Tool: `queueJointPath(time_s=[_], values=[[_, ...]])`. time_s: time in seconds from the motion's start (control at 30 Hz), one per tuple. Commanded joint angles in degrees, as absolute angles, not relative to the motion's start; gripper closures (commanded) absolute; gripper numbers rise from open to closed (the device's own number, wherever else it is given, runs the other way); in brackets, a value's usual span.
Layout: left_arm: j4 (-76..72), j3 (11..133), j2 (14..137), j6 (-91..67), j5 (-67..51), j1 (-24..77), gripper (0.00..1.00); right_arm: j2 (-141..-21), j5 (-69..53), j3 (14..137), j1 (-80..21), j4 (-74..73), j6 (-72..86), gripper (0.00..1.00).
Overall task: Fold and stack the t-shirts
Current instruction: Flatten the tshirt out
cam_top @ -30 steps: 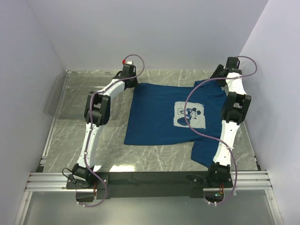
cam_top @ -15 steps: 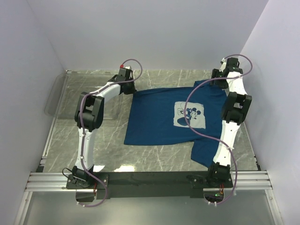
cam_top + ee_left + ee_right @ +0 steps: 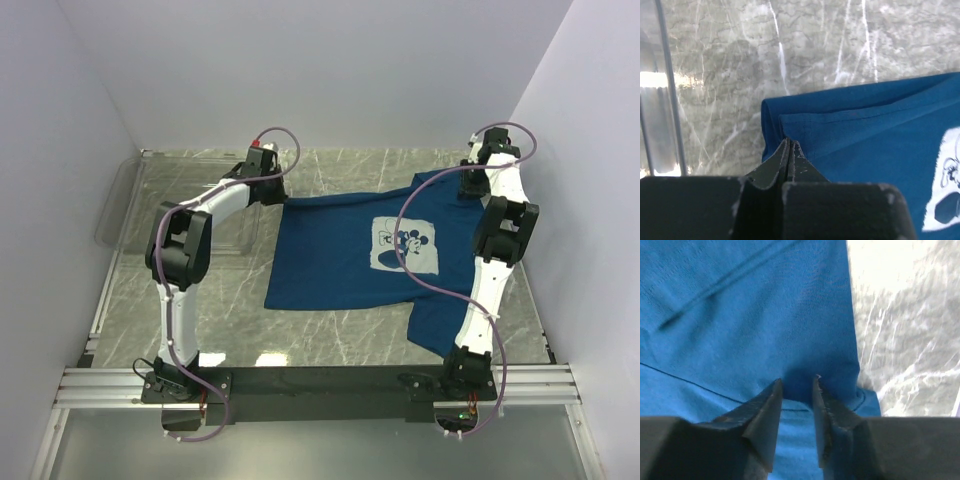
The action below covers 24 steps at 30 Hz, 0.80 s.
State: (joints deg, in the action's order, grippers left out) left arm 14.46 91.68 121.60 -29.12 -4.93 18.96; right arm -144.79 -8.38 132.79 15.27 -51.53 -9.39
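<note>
Right now the dark blue t-shirt [image 3: 340,255] lies spread out on the grey marble table [image 3: 200,300], between the two arms. Its pale square mouse picture [image 3: 405,245] faces up, a bit right of the middle. One sleeve hangs toward the near edge, close to the right arm's base.

The left gripper [image 3: 790,145] is at the shirt's far left corner. Its jaws are pressed tight together, and the folded edge of the t-shirt is pinched between them. That corner is at the tips of the jaws.

The right gripper [image 3: 796,382] is at the far right of the t-shirt, up by the other sleeve. Its jaws stand a little apart, not shut. The tips are down on the blue cloth, and a strip of cloth shows in the gap between them.

A clear plastic bin [image 3: 115,205] sits along the left side of the table, next to the wall. The t-shirt is on the table to the right of the bin, not in it and not touching it.
</note>
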Motion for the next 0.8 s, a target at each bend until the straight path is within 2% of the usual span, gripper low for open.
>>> queueJointPath(time_s=[0.0,0.03,0.17,0.27,0.43,0.67,0.77], values=[[12.92,90.45,116.2,-27.33,-6.5,19.16,1.0,-145.46,-6.77,133.07,15.29,-54.23,-10.81,0.66],[12.83,90.0,115.58,-27.16,-6.85,19.07,1.0,-145.2,-6.59,133.07,15.38,-55.36,-11.07,0.74],[12.92,87.11,112.68,-26.54,-7.29,19.16,1.0,-144.06,-6.59,130.97,15.47,-58.79,-13.53,0.8],[13.01,84.12,110.31,-26.46,-7.82,19.16,1.0,-140.73,-6.86,124.21,15.82,-58.71,-14.67,0.83],[13.09,78.06,105.92,-26.28,-9.05,19.16,1.0,-136.24,-7.56,112.71,16.52,-59.15,-16.87,0.83],[13.36,70.06,97.84,-25.05,-10.46,19.16,1.0,-123.78,-9.75,93.71,17.23,-56.69,-22.84,0.81],[13.71,68.12,95.55,-24.52,-10.99,19.16,1.0,-118.33,-11.68,92.37,17.84,-55.29,-24.34,0.73]])
